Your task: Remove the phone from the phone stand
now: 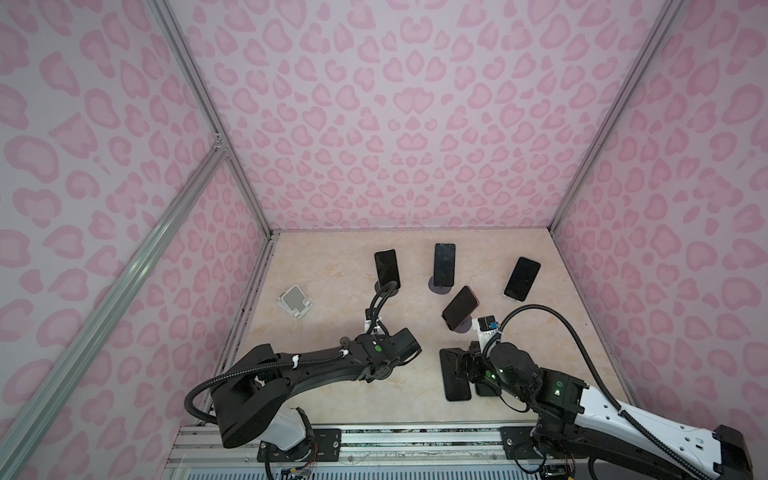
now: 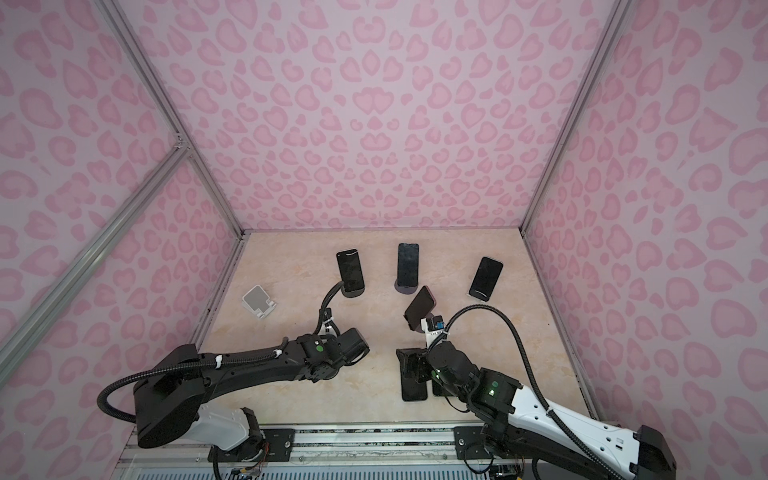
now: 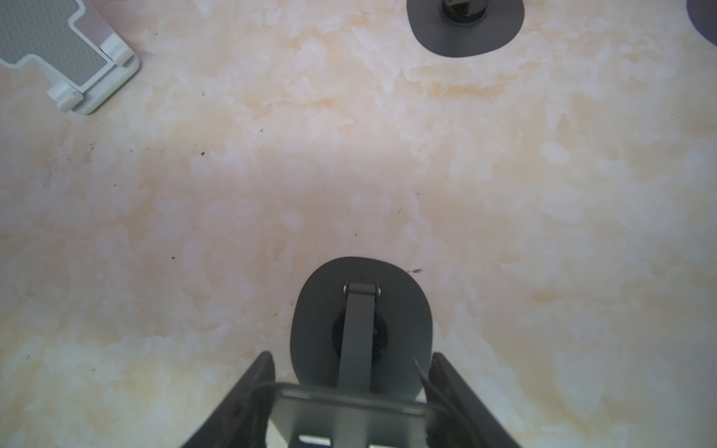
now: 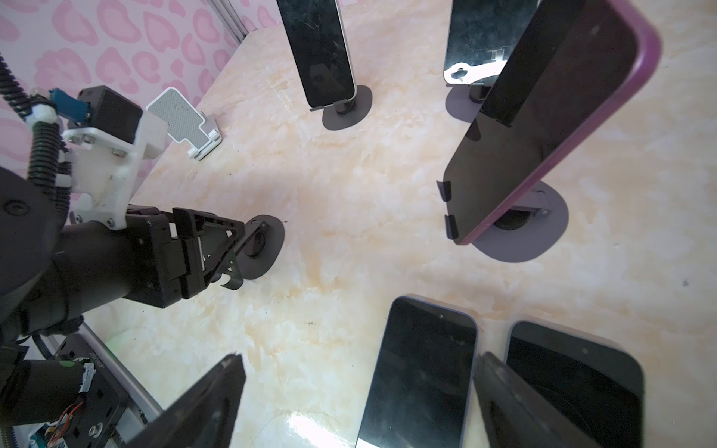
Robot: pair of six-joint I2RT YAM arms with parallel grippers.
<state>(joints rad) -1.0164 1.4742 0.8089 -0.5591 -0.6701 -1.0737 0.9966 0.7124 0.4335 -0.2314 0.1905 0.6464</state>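
Left gripper (image 3: 351, 355): pinched tight on the cradle plate of a grey phone stand (image 3: 318, 310), one finger on each side of the plate. The stand's oval base sits flat on the table (image 3: 504, 194) just ahead of the fingertips, and its cradle is bare. White stand (image 3: 77, 58) is well ahead of that gripper, off to one side.

Right gripper (image 4: 359, 360): jaws spread wide, gripping nothing. Phone (image 4: 423, 372) lies flat, screen up, under it between the fingers. Second phone (image 4: 574, 388) lies flat just beside the first, partly behind one finger. Purple-cased phone (image 4: 543, 128) leans on its own stand (image 4: 543, 236) just ahead of the right gripper.

Farther ahead, each propped on a stand: upright phone (image 1: 387, 268) beyond the left gripper, middle phone (image 1: 444, 264), outer phone (image 1: 521, 278) beyond the right gripper.
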